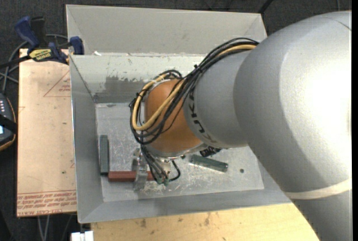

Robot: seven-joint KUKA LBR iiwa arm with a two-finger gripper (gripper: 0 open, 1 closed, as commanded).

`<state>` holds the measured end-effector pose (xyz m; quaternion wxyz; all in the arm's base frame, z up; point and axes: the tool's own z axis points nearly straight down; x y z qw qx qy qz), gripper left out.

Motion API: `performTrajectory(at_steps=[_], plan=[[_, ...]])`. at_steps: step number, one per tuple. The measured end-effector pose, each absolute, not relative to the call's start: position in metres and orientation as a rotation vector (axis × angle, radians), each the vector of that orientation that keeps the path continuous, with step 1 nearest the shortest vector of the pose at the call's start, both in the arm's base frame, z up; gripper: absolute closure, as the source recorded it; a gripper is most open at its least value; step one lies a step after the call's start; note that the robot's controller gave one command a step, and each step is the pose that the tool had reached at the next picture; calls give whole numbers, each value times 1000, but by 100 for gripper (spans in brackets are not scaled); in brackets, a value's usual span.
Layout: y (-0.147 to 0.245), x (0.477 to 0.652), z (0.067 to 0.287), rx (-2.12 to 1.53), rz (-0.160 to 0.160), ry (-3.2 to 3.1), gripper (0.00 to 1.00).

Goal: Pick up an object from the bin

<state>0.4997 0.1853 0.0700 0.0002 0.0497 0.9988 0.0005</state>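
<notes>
Red-brown block [121,176] at front of bin [84,139], just beside tool [143,179].

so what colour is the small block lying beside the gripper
Reddish-brown. The camera view shows it best: the block lies flat right beside the gripper.

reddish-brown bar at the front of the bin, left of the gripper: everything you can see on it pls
The reddish-brown rectangular bar lies flat on the floor of the grey metal bin, near the front wall, long side running left to right. Its surface is matte and plain; wood or plastic, hard to tell. Its left end sits at the near end of a dark grey bar, making an L; contact unclear. Its right end is hidden by the gripper.
</notes>
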Motion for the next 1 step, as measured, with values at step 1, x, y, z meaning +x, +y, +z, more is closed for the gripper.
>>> performTrajectory(at_steps=[1], plan=[[195,519,216,218,8,3125,100]])
